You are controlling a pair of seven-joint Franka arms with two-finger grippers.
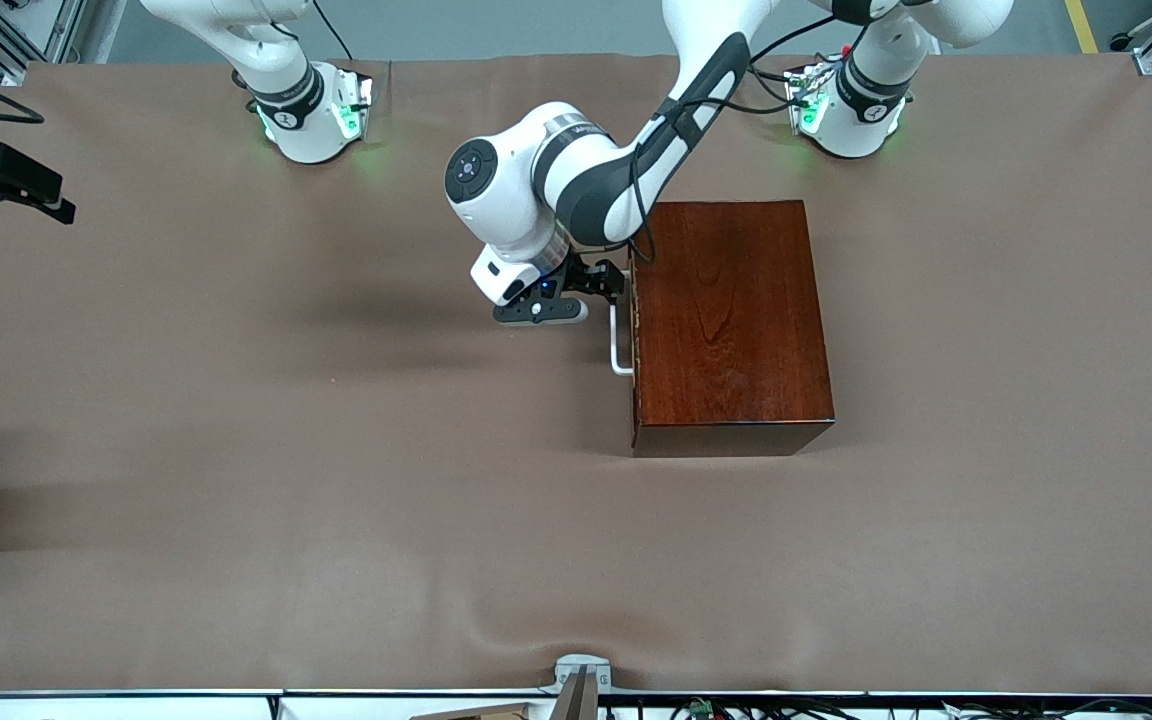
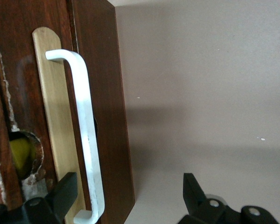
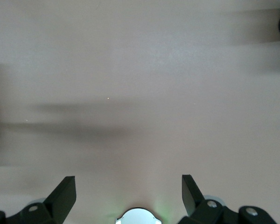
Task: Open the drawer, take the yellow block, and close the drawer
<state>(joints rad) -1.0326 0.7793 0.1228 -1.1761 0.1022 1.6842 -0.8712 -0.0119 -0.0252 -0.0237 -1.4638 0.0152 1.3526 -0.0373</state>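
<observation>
The likeliest failure here is a missed or one-sided grasp on the handle (image 2: 86,135). In the left wrist view the white bar lies close to one finger (image 2: 60,193) of the left gripper (image 1: 604,283), while the other finger (image 2: 192,191) stands well out over bare desk (image 1: 236,450). If the jaws close from this offset, one pad may strike the box (image 1: 731,320) face or the pale drawer (image 2: 53,116) front and nudge the whole box instead of seating on the bar. A pull on the end of the handle, not its middle, could also rack the drawer in its slot or drag the box across the cloth, since nothing braces it.

The drawer looks fully shut, its front flush with the dark wood. The yellow block (image 2: 19,156) seems to show only as a yellow patch through a chipped hole in the box face, though that glimpse is too partial to be sure; it is inside the box, out of reach.

The left arm reaches from its base across the box's farther corner, wrist bent so the gripper points steeply down at the handle's farther end, jaws spread wide and holding nothing.

The right gripper (image 3: 128,191) waits above bare desk, jaws likewise apart and empty.
</observation>
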